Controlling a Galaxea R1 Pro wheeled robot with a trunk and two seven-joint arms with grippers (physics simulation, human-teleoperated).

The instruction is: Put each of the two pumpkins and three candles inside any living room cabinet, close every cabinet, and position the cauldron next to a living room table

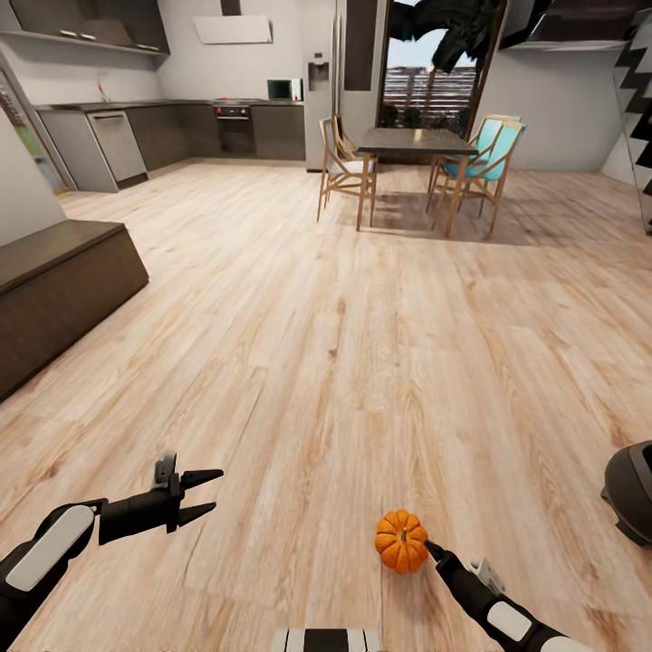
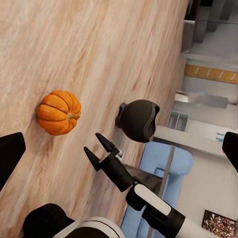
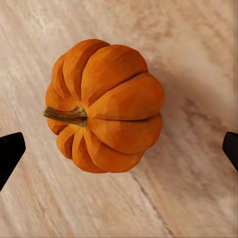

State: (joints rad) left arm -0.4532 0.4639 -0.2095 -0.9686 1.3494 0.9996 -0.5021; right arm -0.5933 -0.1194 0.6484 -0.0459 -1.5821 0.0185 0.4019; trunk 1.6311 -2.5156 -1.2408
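One orange ribbed pumpkin (image 1: 401, 541) sits on the wood floor close in front of me, its brown stem pointing sideways in the right wrist view (image 3: 106, 106). My right gripper (image 1: 431, 548) is open just beside it; the left wrist view shows the right gripper (image 2: 93, 145) a short gap away from the pumpkin (image 2: 58, 112). Its dark fingertips (image 3: 10, 153) stand wide on either side, touching nothing. My left gripper (image 1: 197, 493) hangs open and empty over bare floor to the left. The black cauldron (image 1: 634, 493) stands on the floor at the right edge, beyond the pumpkin (image 2: 140, 120).
A low dark-brown cabinet (image 1: 54, 281) runs along the left wall. A wooden dining table (image 1: 418, 142) with chairs stands at the far end by the window, and kitchen cupboards (image 1: 172, 131) line the back left. Wide wood floor (image 1: 344, 344) lies between.
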